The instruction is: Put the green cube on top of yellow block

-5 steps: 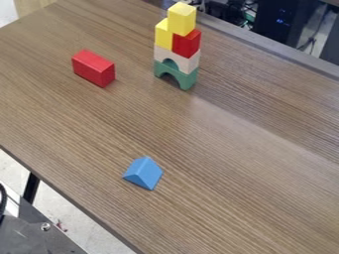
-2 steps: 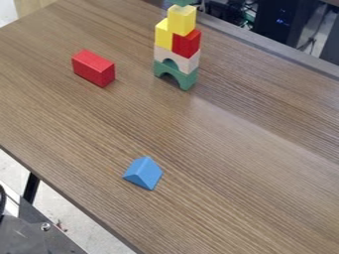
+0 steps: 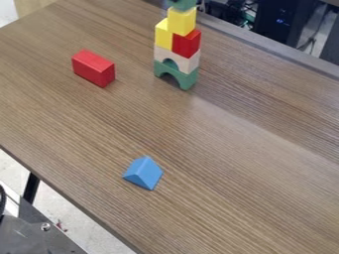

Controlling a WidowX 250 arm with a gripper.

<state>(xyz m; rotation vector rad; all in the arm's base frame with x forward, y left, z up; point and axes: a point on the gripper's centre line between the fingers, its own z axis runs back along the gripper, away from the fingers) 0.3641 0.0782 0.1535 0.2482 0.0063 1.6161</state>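
At the top edge of the camera view is the green cube (image 3: 183, 5), cut off by the edge. Its lower part meets the top of the upper yellow block (image 3: 181, 21); whether it rests there or is held just at that height I cannot tell. That yellow block tops a stack, beside and above a second yellow block (image 3: 162, 34) and a red cube (image 3: 186, 43). Under these lie a white arch (image 3: 187, 61) and a green arch (image 3: 187, 80) on the table.
A red block (image 3: 93, 68) lies left of the stack. Nearer the front is a blue wedge (image 3: 143, 173). The wooden table (image 3: 232, 168) has its front edge at lower left and its back edge at upper right.
The green cube has come into view from the top edge and moved down onto or close against the upper yellow block. The stack and the other blocks have stayed put.
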